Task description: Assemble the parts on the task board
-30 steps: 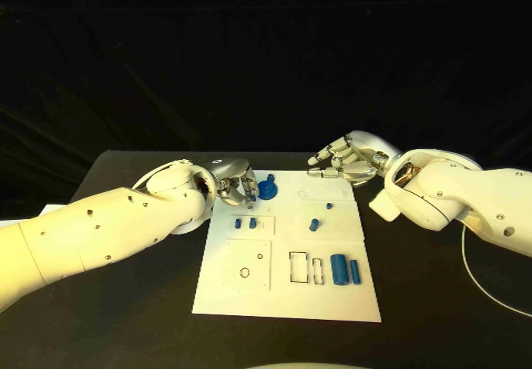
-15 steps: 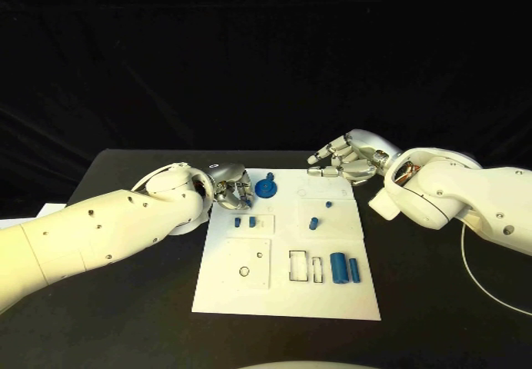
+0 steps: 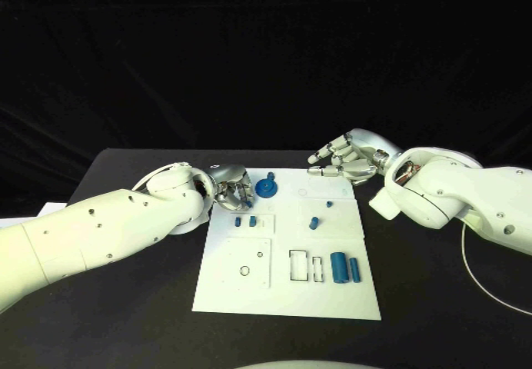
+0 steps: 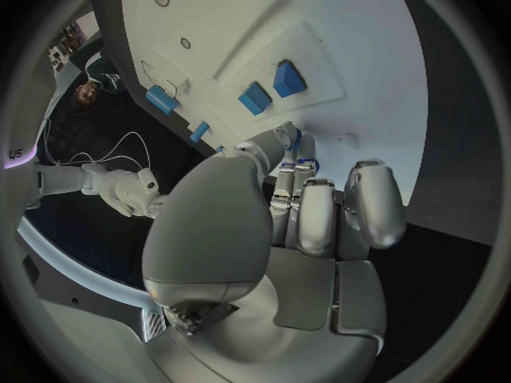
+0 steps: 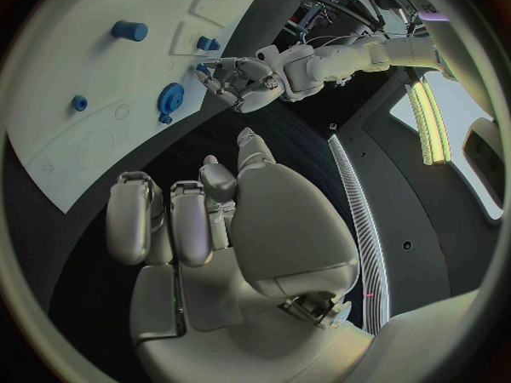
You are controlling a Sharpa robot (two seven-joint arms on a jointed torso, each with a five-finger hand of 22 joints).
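Since a second ago, your robot's left hand [image 3: 233, 190] has moved back a little from the blue gear-shaped part [image 3: 265, 187]: then its fingers reached that piece, now they sit just beside it at the far-left corner of the flat white task board [image 3: 333, 304]. The gear itself still lies flat near the board's far edge.

Look at the left hand's fingers: the left wrist view shows the silver hand [image 4: 309, 221] with fingers curled in together, and blue shows between two of the fingertips [image 4: 285, 141], but you cannot tell from the pictures whether they pinch anything.

Your right hand [image 3: 347, 161] hangs over the black table [image 3: 133, 307] just off the board's far-right corner, much as before. In the right wrist view its fingers [image 5: 170, 217] are bent inward side by side with nothing in them.

On the smooth board you can see two small blue blocks [image 3: 245, 222] side by side in a recess, a small blue peg [image 3: 328, 204] standing upright, a short blue pin [image 3: 314, 224] lying near it, and two blue cylinders [image 3: 346, 270] resting side by side towards the near end. Dark-outlined slots [image 3: 297, 266] and round holes [image 3: 244, 271] mark the board's near half.
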